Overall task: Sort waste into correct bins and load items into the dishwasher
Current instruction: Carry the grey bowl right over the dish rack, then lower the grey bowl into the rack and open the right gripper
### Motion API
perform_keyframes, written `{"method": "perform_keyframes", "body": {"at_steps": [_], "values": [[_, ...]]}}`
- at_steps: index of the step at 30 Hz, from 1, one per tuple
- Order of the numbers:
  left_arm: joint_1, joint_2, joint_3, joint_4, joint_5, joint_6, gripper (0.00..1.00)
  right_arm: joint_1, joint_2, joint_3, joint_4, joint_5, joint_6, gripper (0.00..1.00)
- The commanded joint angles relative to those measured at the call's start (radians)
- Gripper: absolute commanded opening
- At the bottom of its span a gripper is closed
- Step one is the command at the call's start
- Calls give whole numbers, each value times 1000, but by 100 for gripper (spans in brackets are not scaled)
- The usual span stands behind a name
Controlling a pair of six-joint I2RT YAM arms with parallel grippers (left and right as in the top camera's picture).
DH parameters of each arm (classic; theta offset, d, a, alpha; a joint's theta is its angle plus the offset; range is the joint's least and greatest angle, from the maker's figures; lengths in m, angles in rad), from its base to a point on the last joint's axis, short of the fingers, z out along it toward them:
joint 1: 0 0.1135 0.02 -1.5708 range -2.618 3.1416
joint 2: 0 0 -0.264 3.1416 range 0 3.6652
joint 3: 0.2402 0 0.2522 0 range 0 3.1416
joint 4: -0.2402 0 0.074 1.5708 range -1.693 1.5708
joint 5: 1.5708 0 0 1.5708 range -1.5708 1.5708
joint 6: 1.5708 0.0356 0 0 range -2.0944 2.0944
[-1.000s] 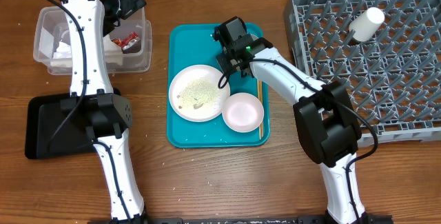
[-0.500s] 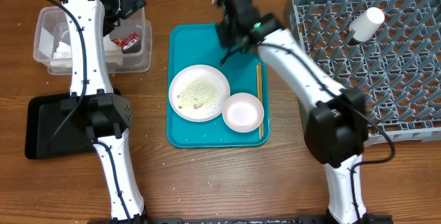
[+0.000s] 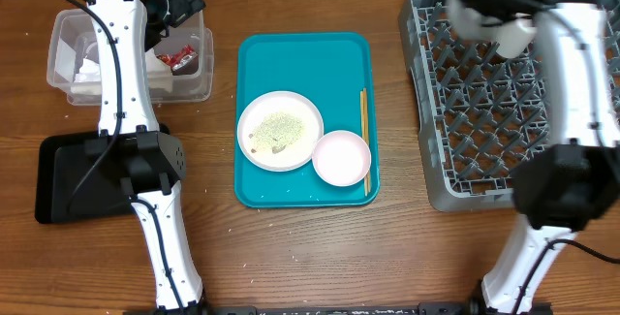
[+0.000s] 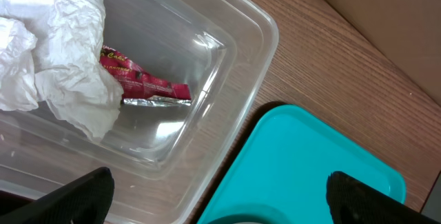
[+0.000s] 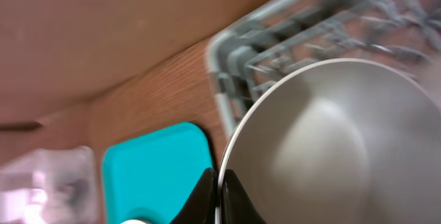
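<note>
My right gripper [image 5: 220,186] is shut on the rim of a small whitish bowl [image 5: 324,141], carried above the far-left corner of the grey dish rack [image 5: 238,65]. From overhead this gripper [image 3: 475,5] is blurred over the rack [image 3: 484,111], where a white cup [image 3: 514,32] lies. On the teal tray [image 3: 305,53] sit a plate [image 3: 280,130] with rice, a second bowl [image 3: 341,157] and chopsticks [image 3: 364,141]. My left gripper [image 4: 224,200] hangs open over the edge of the clear tub [image 4: 227,65], which holds the napkin [image 4: 62,65] and the red sauce packet [image 4: 141,83].
The black tray [image 3: 58,174] lies at the left, partly under the left arm's elbow [image 3: 140,155]. A few rice grains are scattered on the wooden table in front of the teal tray.
My right arm has lifted the bowl off the back of the teal tray and swung it right, over the dish rack. The left arm has not moved.
</note>
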Motion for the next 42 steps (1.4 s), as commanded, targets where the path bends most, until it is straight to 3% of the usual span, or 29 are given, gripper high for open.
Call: {"method": "perform_keyframes", "body": {"at_steps": [1,9,13,21,27,42], "values": [[0,-21,4,1,7,-6,100,-111,-20,6,-44,-229,27,4],[0,-21,4,1,7,-6,100,-309,-20,-58,-189,-514,-134,4],[0,-21,4,1,7,-6,100,-350,-20,-121,-142,-684,-179,4],[0,-21,4,1,7,-6,100,-374,-18,-309,-5,-981,-113,4],[0,-21,4,1,7,-6,100,-383,-18,-437,104,-945,3,4],[0,-21,4,1,7,-6,100,-423,-18,-448,130,-747,10,4]]}}
